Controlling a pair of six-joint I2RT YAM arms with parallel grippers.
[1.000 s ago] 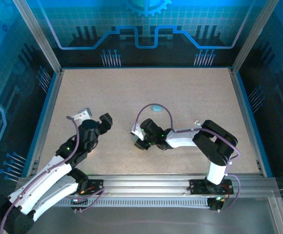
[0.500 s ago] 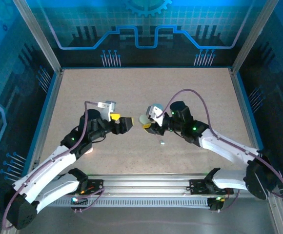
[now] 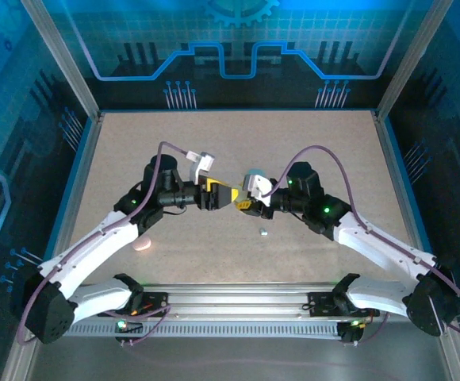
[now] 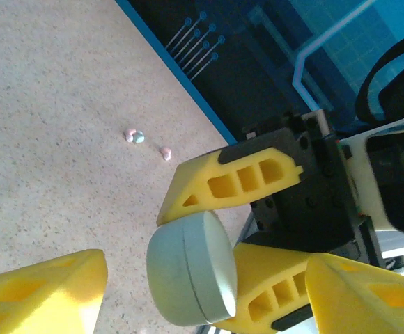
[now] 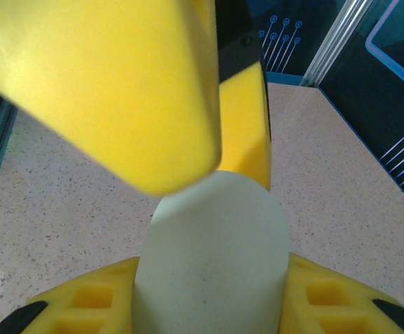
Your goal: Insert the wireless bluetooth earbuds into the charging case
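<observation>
My right gripper (image 3: 246,205) is clamped on the pale case (image 4: 188,275), lifted off the desk (image 3: 309,151) — my left gripper (image 3: 227,195) stands spread on either side of it, not gripping. Tiny earbuds (image 4: 138,137) lie loose on the desk — apart from the case

I saw a speckled beige table (image 3: 309,151) with a blue rim (image 3: 234,112), aluminium rail (image 3: 238,295) along its near edge, circuit-pattern backdrop (image 3: 238,48) behind. Small pink oval piece (image 3: 142,244) lay front-left on the table
</observation>
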